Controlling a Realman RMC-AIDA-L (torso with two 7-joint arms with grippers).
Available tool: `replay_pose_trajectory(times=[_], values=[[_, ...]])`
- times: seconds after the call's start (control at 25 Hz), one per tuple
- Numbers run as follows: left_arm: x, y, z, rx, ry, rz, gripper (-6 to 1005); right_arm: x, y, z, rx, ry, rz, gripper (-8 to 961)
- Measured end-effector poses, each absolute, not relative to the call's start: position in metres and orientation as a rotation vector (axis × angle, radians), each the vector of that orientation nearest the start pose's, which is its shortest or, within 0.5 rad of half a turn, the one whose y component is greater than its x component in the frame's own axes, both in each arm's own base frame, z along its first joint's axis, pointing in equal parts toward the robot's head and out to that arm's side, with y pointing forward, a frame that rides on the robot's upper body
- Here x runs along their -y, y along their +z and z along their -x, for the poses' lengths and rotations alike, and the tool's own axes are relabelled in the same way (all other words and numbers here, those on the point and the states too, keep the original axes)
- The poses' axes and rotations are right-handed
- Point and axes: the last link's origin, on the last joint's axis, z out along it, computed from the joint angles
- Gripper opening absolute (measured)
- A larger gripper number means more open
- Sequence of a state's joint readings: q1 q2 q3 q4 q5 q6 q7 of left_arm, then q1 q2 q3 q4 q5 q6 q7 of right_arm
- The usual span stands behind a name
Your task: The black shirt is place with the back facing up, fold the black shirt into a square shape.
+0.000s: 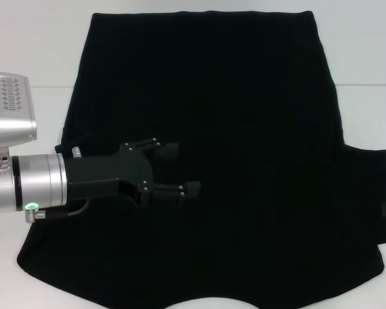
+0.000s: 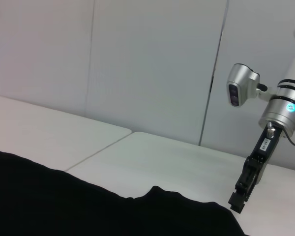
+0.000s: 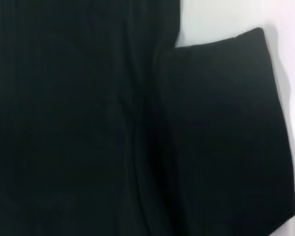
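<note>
The black shirt (image 1: 238,129) lies spread flat on the white table (image 1: 32,270), plain side up, and no lettering shows. One sleeve (image 1: 373,180) sticks out on the right; in the right wrist view this sleeve (image 3: 226,137) lies beside the shirt's body (image 3: 64,123). My left gripper (image 1: 180,170) hovers over the shirt's left middle, pointing right, open and holding nothing. In the left wrist view my right gripper (image 2: 238,200) hangs pointing down at the shirt's (image 2: 64,201) far edge by the sleeve.
The white table top (image 2: 152,157) extends beyond the shirt, with a seam between two table panels (image 2: 98,150). A pale grey wall (image 2: 137,64) stands behind. The shirt's bottom hem lies at the far side.
</note>
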State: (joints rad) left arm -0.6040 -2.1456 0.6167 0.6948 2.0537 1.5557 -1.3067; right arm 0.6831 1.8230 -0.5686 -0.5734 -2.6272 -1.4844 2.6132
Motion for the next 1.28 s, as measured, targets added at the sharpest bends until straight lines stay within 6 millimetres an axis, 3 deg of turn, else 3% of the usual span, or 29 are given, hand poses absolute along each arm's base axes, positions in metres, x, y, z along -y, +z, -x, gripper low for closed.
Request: replay_pose_trajectory(times=[0.24,0.48,0.8,0.96,1.28], values=[[-0.346,-0.012,0.231,0.455,-0.735,2.729,951,-0.363,0.084,-0.338,-2.043,-0.016,1.917,771],[-0.347,-0.011,0.231,0.456,-0.74,2.721,950,-0.364,0.083,-0.338,-2.043,-0.017,1.901,523],[-0.348,-0.01,0.231,0.456,-0.75,2.711,950,-0.366,0.084,-0.34,-2.043,-0.013,1.877,386],[-0.348,-0.009,0.231,0.456,-0.749,2.71,950,-0.365,0.078,-0.339,-2.028,-0.054,1.895,387],[-0.348,-0.006,0.231,0.457,-0.769,2.697,950,-0.37,0.076,-0.338,-1.996,-0.043,1.878,146]])
